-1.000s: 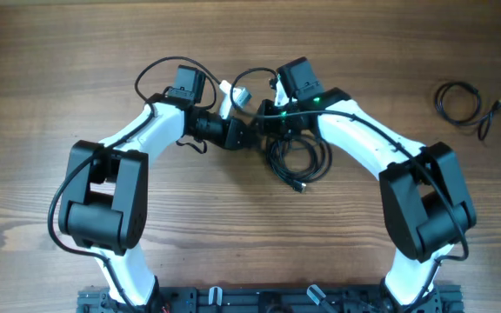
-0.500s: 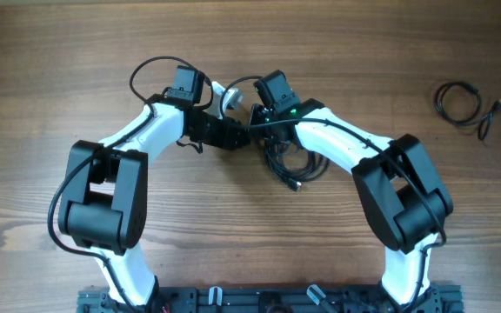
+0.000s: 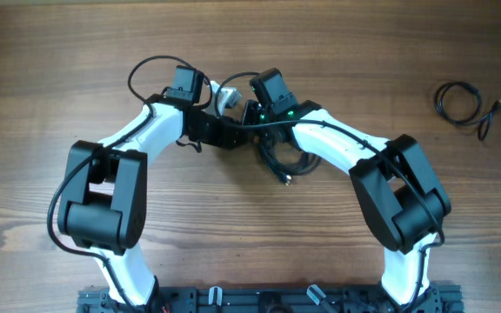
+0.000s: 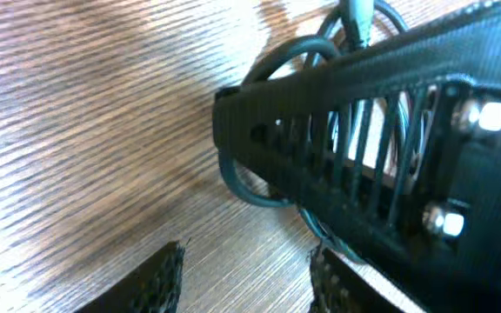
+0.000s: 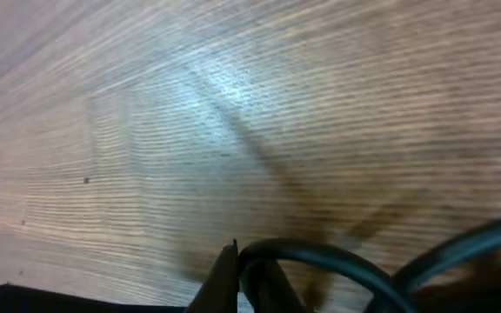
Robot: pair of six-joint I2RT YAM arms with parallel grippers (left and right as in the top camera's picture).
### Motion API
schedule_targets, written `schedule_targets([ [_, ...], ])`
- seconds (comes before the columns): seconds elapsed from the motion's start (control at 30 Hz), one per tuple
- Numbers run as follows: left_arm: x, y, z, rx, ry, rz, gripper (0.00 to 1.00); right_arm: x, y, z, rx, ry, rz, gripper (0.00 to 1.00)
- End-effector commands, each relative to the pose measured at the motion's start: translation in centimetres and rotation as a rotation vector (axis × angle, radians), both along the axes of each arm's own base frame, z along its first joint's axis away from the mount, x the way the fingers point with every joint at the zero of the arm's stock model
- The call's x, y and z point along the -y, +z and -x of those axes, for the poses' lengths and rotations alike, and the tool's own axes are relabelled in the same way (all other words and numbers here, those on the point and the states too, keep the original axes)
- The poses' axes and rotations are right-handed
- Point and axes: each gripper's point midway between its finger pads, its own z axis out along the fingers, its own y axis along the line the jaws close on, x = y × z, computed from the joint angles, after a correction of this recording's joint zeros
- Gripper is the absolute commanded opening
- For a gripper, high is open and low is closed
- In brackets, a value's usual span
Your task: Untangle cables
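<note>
Pinching a loop of thin black cord (image 5: pixel 320 255), the closed right hand (image 5: pixel 236 265) sits low over the brown wooden table (image 3: pixel 76 52). That loop appears to run back into the tangled bunch of thin black cables (image 3: pixel 287 161), which lies toward the robot's base from both hands, partly under the right forearm, with a plug end trailing baseward. The left hand (image 4: pixel 250 278) stands open and empty just beside, looking at the loops past a slotted black finger (image 4: pixel 364 113), seemingly the right hand's. A separate coiled black cable (image 3: pixel 457 100) lies well apart, far right
</note>
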Motion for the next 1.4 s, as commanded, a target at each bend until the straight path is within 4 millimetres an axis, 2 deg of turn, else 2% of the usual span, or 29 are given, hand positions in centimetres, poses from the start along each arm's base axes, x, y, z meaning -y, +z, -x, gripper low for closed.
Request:
schedule_targets([
  [0.0,0.9,1.7,-0.1,0.033,-0.021,0.042,0.58,-1.7,0.0,0.3,-0.029,0.056,-0.098,0.04],
  [0.13,0.9,1.7,-0.1,0.033,-0.021,0.042,0.78,-2.9,2.6,0.0,-0.079,0.128,-0.324,0.04],
  [0.2,0.9,1.7,-0.1,0.033,-0.021,0.043,0.81,-2.6,3.6,-0.5,-0.128,0.097,-0.414,0.04],
  [0.27,1.0,1.8,0.0,0.028,-0.022,0.054,0.82,-2.4,3.8,-0.8,-0.153,0.052,-0.436,0.04],
  [0.4,1.2,2.0,-0.2,0.024,-0.008,0.064,0.88,-4.0,6.0,-0.7,-0.177,0.078,-0.566,0.04],
  [0.5,1.1,1.9,-0.4,0.011,0.023,0.062,0.88,-4.7,7.7,-1.4,-0.171,0.068,-0.645,0.04],
  [0.63,-0.3,0.9,-1.5,0.003,0.126,-0.031,0.88,-4.5,8.8,-2.5,-0.201,-0.008,-0.712,0.04],
  [0.8,-2.3,-0.1,-2.4,-0.011,0.260,-0.137,0.88,-4.2,11.9,-4.7,-0.131,-0.039,-0.829,0.04],
  [0.97,-2.3,-0.1,-2.6,-0.017,0.276,-0.132,0.87,-3.7,13.8,-5.8,-0.095,-0.056,-0.897,0.04],
  [1.07,-2.2,-0.2,-2.6,-0.037,0.307,-0.126,0.75,-3.8,14.5,-6.0,-0.072,-0.047,-0.919,0.04],
  [1.1,-2.4,-0.5,-2.7,-0.037,0.310,-0.136,0.65,-3.7,14.7,-6.1,-0.063,-0.044,-0.923,0.04],
  [1.13,-2.8,-0.9,-2.8,-0.034,0.321,-0.162,0.47,-3.6,15.0,-6.2,-0.053,-0.036,-0.930,0.04],
  [1.2,-3.0,-1.7,-2.7,-0.044,0.324,-0.178,0.35,-3.1,15.1,-6.3,-0.054,-0.030,-0.935,0.04],
  [1.27,-3.3,-2.5,-2.7,-0.057,0.339,-0.196,0.33,-2.5,15.3,-6.4,-0.063,-0.014,-0.943,0.04],
  [1.37,-5.2,-3.1,-3.4,-0.043,0.432,-0.291,0.27,-1.3,16.7,-6.4,-0.038,0.058,-0.981,0.04],
])
